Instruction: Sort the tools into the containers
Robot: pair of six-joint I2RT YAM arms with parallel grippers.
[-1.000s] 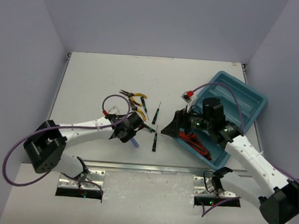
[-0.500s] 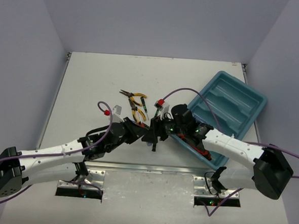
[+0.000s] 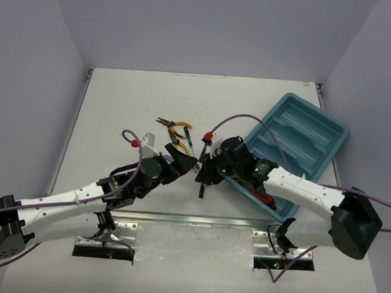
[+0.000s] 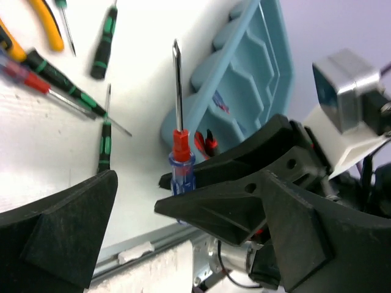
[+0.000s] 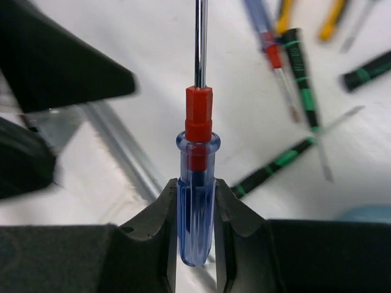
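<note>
A blue-handled screwdriver (image 5: 197, 201) with a red collar stands shaft-up between the pads of my right gripper (image 5: 197, 189), which is shut on its handle. In the left wrist view the same screwdriver (image 4: 182, 168) rises in front of the teal tray (image 4: 263, 73). My left gripper (image 4: 135, 192) is open around it, with its fingers (image 4: 61, 232) apart from the handle. From above, both grippers meet just left of the tray (image 3: 302, 136). Red-handled pliers (image 3: 259, 190) lie in its near compartment. Yellow pliers (image 3: 177, 127) and black-green screwdrivers (image 4: 104, 39) lie on the table.
One black-green screwdriver (image 3: 201, 187) lies right under the two grippers. More slim screwdrivers (image 5: 302, 79) are spread behind them. A metal rail (image 3: 197, 220) runs along the table's near edge. The tray sits tilted at the right, near the wall.
The left arm carried the blue screwdriver rightward and the right arm came over from the tray. The right gripper shut on the handle and the left gripper opened off it.
</note>
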